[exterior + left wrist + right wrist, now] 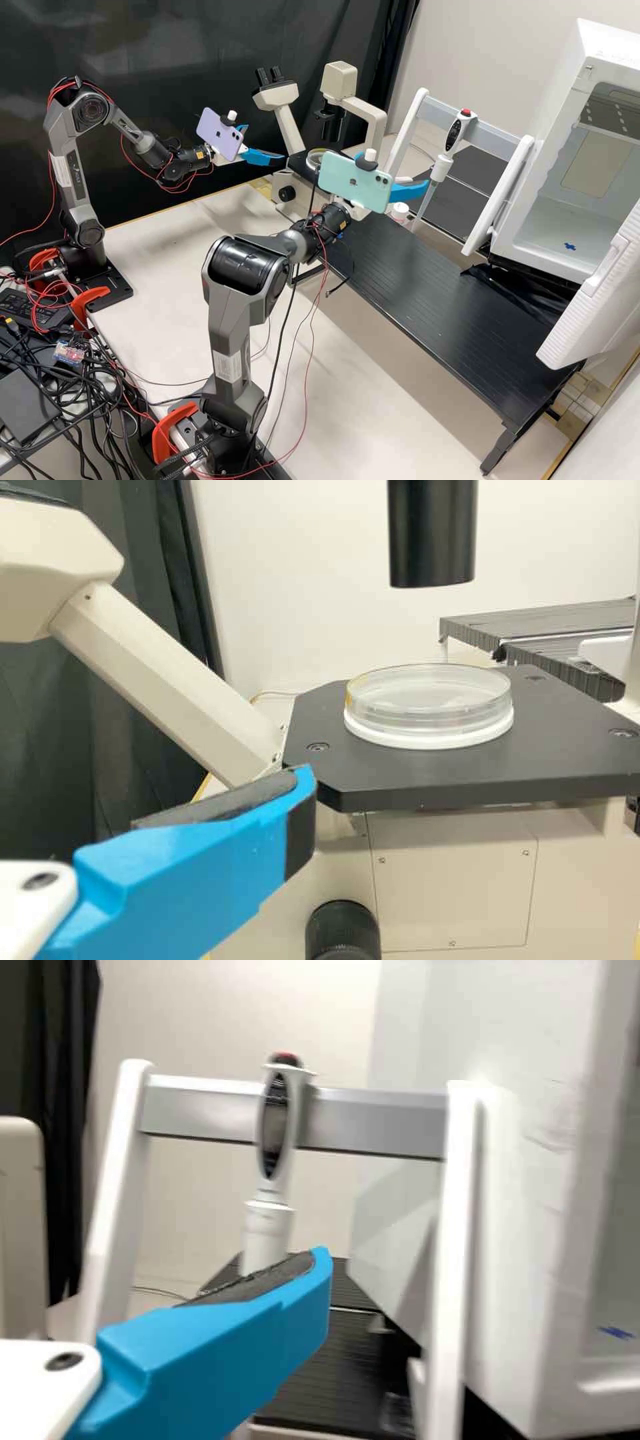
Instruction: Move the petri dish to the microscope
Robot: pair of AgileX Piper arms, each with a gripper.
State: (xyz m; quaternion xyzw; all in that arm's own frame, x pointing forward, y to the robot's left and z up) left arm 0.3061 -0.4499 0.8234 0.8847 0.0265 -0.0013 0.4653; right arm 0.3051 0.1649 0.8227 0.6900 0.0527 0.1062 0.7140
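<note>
1. On the flat black stage point(420, 772) of the cream metal microscope point(455, 865), the clear round petri dish point(430, 708) lies level.
2. Nearer it, the blue-and-white left gripper point(267, 145) hangs to its left, jaws spread; the matching right gripper point(419, 184), also spread, hangs rightward.
3. Placement looks complete; retreating left should clear the dish.

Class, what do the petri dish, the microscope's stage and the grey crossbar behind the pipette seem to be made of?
Petri dish: glossy clear plastic or glass; its wall is see-through.
Stage: probably metal, smooth matt black, with screws set into the plate.
Crossbar: perhaps aluminium, satin grey with a soft sheen, though painted plastic is possible.
</note>
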